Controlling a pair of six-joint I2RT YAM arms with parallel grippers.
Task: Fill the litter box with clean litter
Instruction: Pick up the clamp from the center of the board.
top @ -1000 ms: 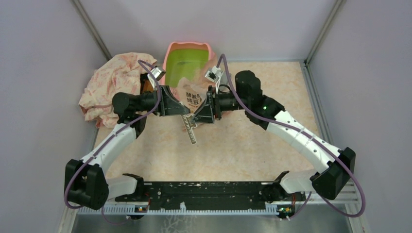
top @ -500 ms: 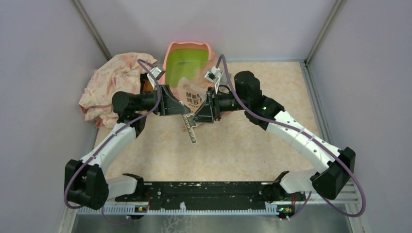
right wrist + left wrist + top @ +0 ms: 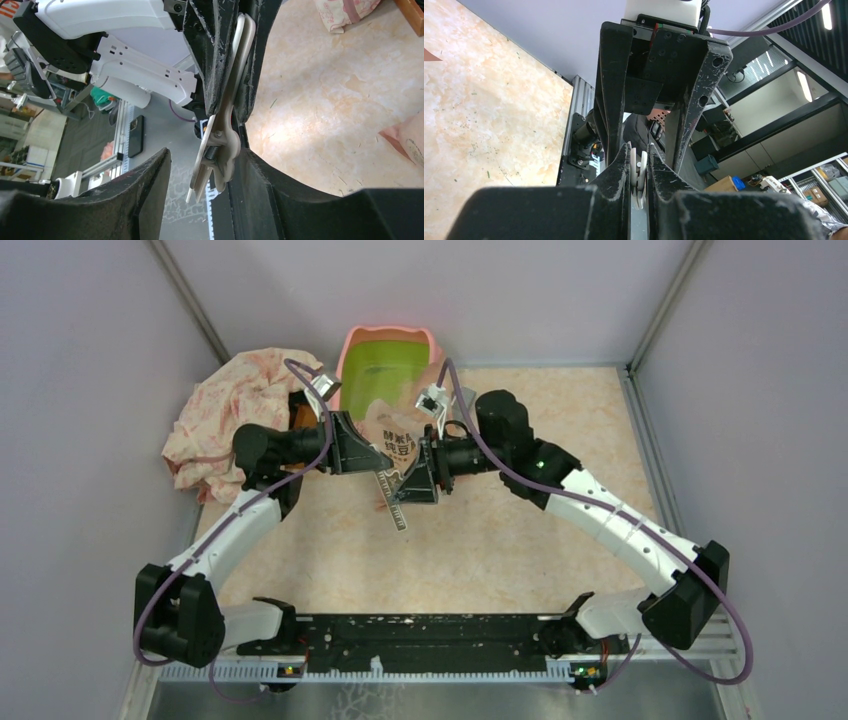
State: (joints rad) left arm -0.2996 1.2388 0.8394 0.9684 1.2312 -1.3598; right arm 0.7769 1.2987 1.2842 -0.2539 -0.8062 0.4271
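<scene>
The litter box, pink-rimmed and lime-green inside, stands at the back middle. The peach bag of clean litter leans in front of it; no granules show. Below the bag, a long pale sealing clip hangs over the mat. My left gripper is shut on this clip, its jaws pinching the two white plates. My right gripper faces it, open, with the clip's spring end resting against its right finger. A corner of the bag shows in the right wrist view.
A crumpled floral cloth lies at the back left, beside the left arm. Grey walls close in the marbled mat on three sides. The arms' black base rail runs along the near edge.
The right arm has barely moved. The clip and both grippers have stayed nearly in place beneath the bag.
</scene>
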